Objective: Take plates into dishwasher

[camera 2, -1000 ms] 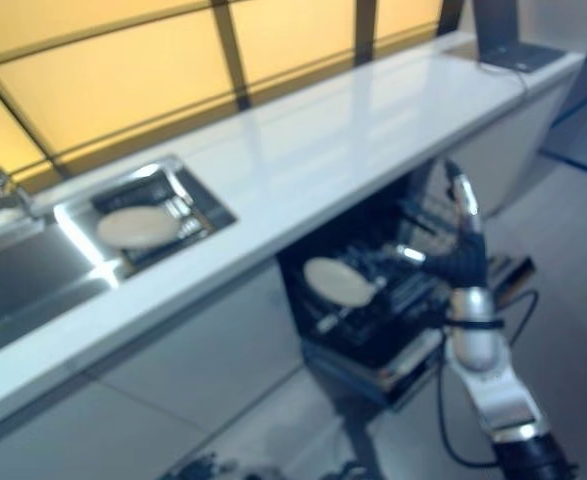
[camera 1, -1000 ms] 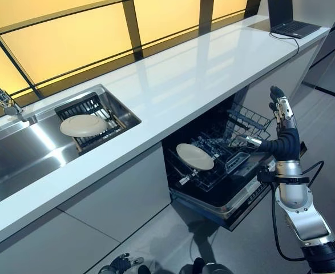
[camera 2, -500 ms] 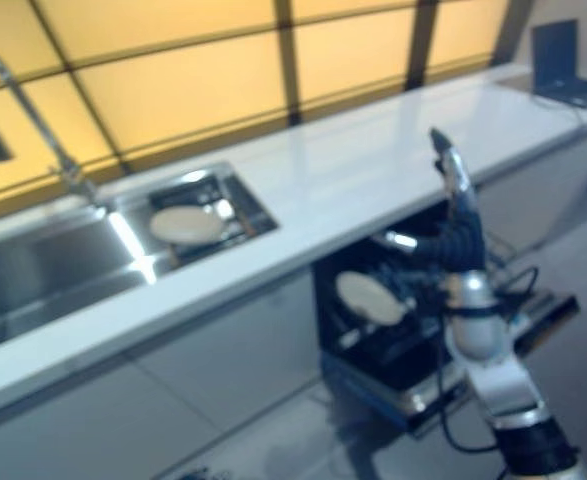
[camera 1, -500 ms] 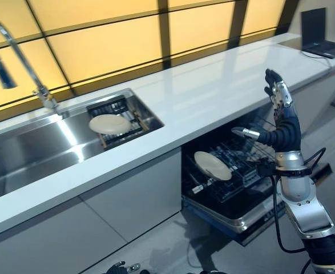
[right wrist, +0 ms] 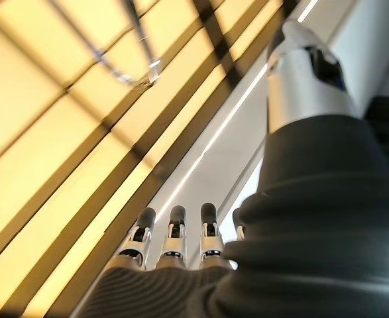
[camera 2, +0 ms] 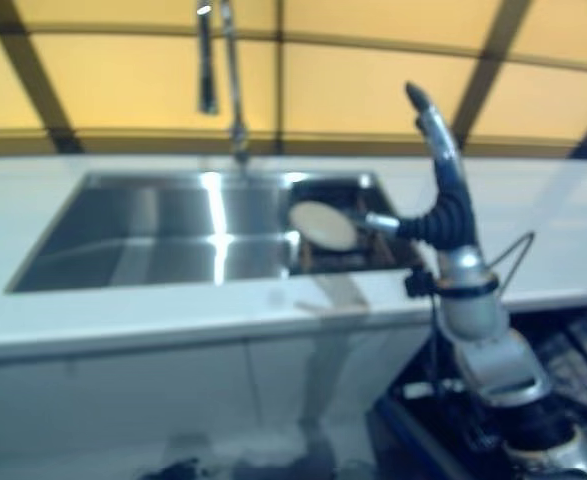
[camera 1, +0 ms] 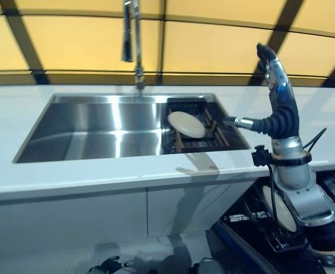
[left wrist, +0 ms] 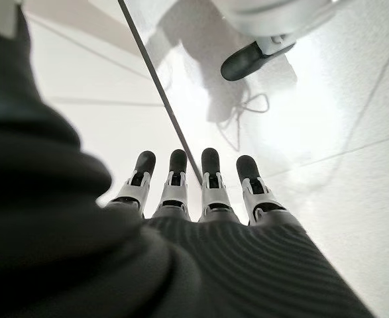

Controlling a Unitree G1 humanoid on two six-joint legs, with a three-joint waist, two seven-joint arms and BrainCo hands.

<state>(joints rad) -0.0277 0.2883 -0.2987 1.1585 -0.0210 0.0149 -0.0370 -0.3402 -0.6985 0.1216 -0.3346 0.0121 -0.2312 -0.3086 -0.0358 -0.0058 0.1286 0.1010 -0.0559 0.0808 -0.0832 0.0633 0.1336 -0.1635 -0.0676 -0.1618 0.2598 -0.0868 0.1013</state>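
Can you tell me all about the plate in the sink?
The plate is round, plain cream and looks smooth like china. It sits tilted on a dark rack at the right end of the shiny steel sink, to the right of the tap. It looks whole and empty. Only the rack touches it. The right hand is raised beside it, open, not touching.

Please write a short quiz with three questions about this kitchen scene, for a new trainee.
1. True or false: the right hand holds a plate.
2. Where does the plate lie? A) on the rack in the sink; B) on the counter; C) on the floor.
3. The left hand hangs with straight fingers above the ____.

Key: 1 false, it is raised, open and empty; 2 A; 3 floor.
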